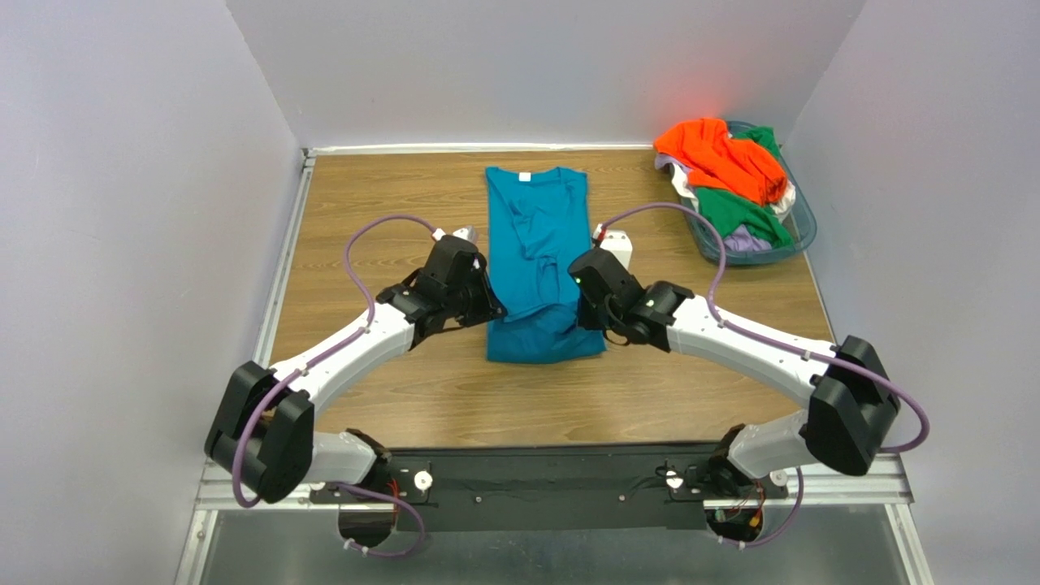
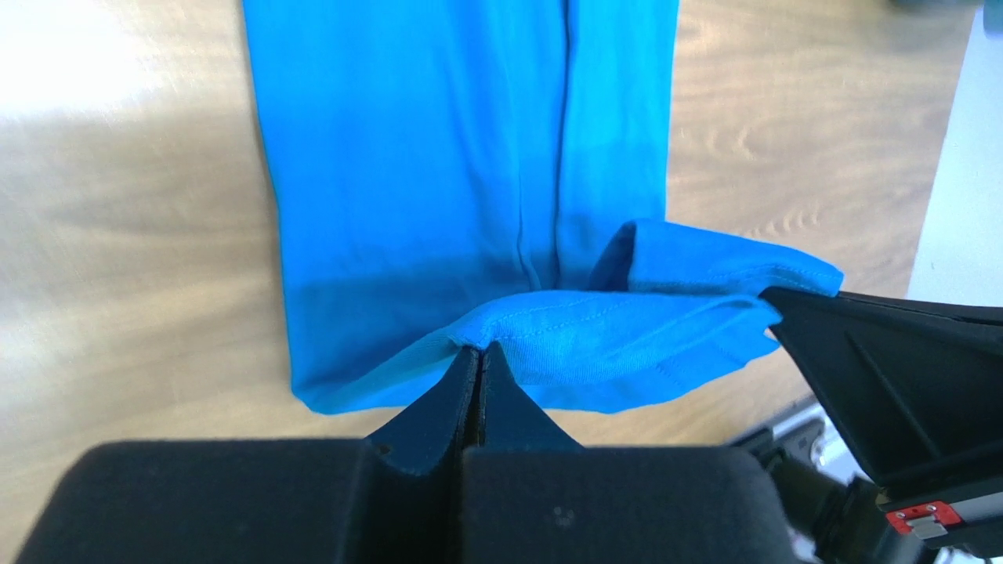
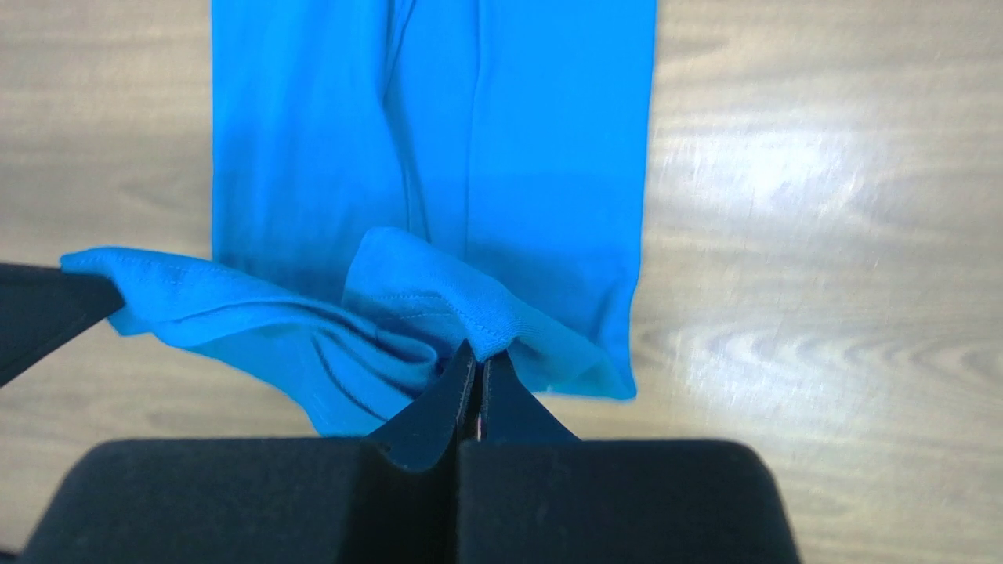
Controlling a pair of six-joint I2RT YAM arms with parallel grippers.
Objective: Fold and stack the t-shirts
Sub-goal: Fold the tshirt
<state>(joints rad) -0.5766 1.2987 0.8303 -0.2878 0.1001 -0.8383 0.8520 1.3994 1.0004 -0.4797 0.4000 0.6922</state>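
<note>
The teal-blue t-shirt (image 1: 535, 244) lies lengthwise on the wooden table, sides folded in, white neck label at the far end. My left gripper (image 1: 486, 296) is shut on the shirt's hem at its left side, and the left wrist view shows the jaws (image 2: 480, 348) pinching the lifted hem (image 2: 612, 329). My right gripper (image 1: 584, 296) is shut on the hem at the right side, with the cloth (image 3: 436, 306) bunched above its tips (image 3: 479, 350). The hem is raised off the table between both grippers. More t-shirts, orange (image 1: 720, 156), green (image 1: 742, 213) and pale lavender, lie heaped in the basket.
A clear bluish plastic basket (image 1: 796, 239) stands at the back right by the wall. Grey walls enclose the table on three sides. A metal rail runs along the table's left edge (image 1: 288, 244). Bare wood (image 1: 379, 183) lies left of the shirt.
</note>
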